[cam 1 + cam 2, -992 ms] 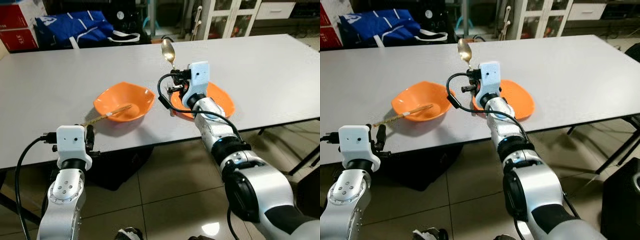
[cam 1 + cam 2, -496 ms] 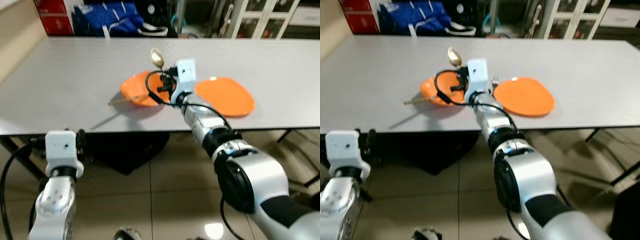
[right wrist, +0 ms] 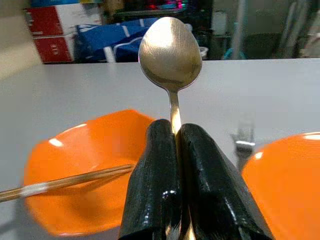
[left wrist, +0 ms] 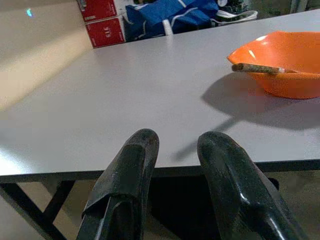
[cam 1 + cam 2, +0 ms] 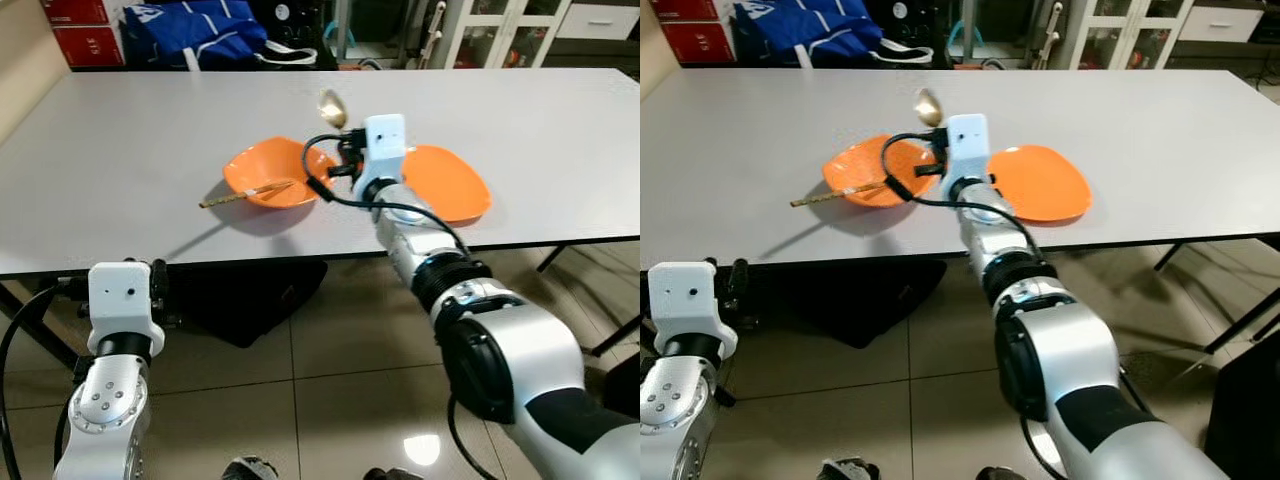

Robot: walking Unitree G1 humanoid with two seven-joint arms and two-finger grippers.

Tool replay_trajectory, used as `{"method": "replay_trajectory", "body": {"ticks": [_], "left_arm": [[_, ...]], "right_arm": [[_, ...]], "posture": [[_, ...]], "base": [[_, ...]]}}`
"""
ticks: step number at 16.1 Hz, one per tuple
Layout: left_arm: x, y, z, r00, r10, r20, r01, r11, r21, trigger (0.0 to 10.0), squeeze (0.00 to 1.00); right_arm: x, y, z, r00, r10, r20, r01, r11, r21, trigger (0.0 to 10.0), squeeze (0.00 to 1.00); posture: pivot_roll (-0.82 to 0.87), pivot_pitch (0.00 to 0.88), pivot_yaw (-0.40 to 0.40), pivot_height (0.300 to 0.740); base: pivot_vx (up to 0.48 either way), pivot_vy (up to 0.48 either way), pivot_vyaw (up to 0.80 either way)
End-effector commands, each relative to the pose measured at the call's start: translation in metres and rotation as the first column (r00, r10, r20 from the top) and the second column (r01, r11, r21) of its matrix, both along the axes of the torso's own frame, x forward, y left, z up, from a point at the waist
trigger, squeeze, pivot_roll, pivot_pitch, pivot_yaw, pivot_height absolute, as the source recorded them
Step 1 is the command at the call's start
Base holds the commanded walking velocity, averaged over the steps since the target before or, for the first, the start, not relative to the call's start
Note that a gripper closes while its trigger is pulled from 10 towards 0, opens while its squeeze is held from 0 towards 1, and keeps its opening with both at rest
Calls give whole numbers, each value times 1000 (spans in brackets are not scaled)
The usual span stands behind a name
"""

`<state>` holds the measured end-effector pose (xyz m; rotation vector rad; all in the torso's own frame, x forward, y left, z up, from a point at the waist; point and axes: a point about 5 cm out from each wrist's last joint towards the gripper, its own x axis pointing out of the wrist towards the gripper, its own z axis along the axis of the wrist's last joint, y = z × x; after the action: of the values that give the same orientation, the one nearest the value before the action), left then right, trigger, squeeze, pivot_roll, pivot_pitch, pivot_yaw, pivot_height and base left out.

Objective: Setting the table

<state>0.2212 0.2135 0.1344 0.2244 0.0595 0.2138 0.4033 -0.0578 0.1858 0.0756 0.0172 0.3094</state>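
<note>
My right gripper [image 5: 347,152] is shut on a metal spoon [image 5: 332,106], holding it upright with the bowl end up, above the grey table [image 5: 120,150]. It hovers between an orange bowl [image 5: 268,178] and an orange plate [image 5: 445,182]. Wooden chopsticks [image 5: 245,192] rest in the bowl and stick out over its left rim. In the right wrist view the spoon [image 3: 170,55] rises from the closed fingers [image 3: 155,170], and a fork [image 3: 244,137] lies beside the plate [image 3: 285,175]. My left gripper [image 4: 177,145] is open, low before the table's front edge, holding nothing.
A blue bag [image 5: 190,20] and red boxes [image 5: 85,15] stand behind the table's far edge, with a white cabinet [image 5: 480,15] further right. A black bag [image 5: 240,300] lies on the tiled floor under the table. Table legs [image 5: 600,300] show at the right.
The camera has pulled back and shifted. My right gripper carried the spoon from over the plate's left edge to between bowl and plate. My left arm sits about as high as before, in front of the table edge.
</note>
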Motion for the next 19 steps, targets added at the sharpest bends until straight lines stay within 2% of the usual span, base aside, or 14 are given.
{"method": "replay_trajectory", "body": {"ticks": [1, 4, 11, 13, 15, 16, 17, 18, 19], "left_arm": [[1, -2, 3, 1000, -8, 3, 8, 1000, 10, 10000, 0], [5, -6, 3, 1000, -19, 13, 19, 1000, -6, 10000, 0], [6, -11, 5, 999, -43, 23, 44, 999, -32, 10000, 0], [1, -10, 2, 999, -44, 13, 45, 998, -37, 10000, 0], [-18, 5, -2, 999, -11, -30, 10, 999, -31, 10000, 0], [-28, 16, -3, 998, 26, -50, -27, 999, -18, 10000, 0], [-34, 23, -3, 997, 52, -58, -52, 999, -6, 10000, 0], [-37, 26, -5, 996, 58, -73, -58, 998, -1, 10000, 0], [-38, 25, -9, 994, 54, -93, -55, 998, -8, 10000, 0]], "right_arm": [[3, -1, 9, 1000, -8, 19, 8, 1000, 6, 10000, 0], [4, -9, 6, 998, -61, 19, 61, 998, -1, 10000, 0], [3, -8, 6, 998, -66, 19, 66, 998, -9, 10000, 0], [2, -19, -3, 998, -65, 17, 65, 998, -19, 10000, 0], [-8, -41, -26, 997, -8, 81, 22, 984, -175, 10000, 0], [-13, -64, -29, 992, -28, 124, 50, 983, -179, 10000, 0], [-19, -87, -24, 976, -66, 206, 103, 979, -176, 10000, 0], [-32, -113, -13, 945, -153, 290, 209, 963, -170, 10000, 0], [-51, -130, -14, 924, -188, 333, 267, 940, -210, 10000, 0]], "posture": [[120, 54, -6, 740], [108, 42, -6, 740], [107, 44, -6, 740], [110, 41, -15, 740], [102, 58, -21, 740], [94, 66, -25, 740], [81, 70, -31, 740], [52, 70, -29, 740], [34, 68, -31, 740]], "base": [[0, 0, 0], [0, 0, 0], [0, 0, 0], [0, 0, 0], [0, 0, 0], [0, 0, 0], [0, 0, 0], [0, 0, 0], [0, 0, 0]]}}
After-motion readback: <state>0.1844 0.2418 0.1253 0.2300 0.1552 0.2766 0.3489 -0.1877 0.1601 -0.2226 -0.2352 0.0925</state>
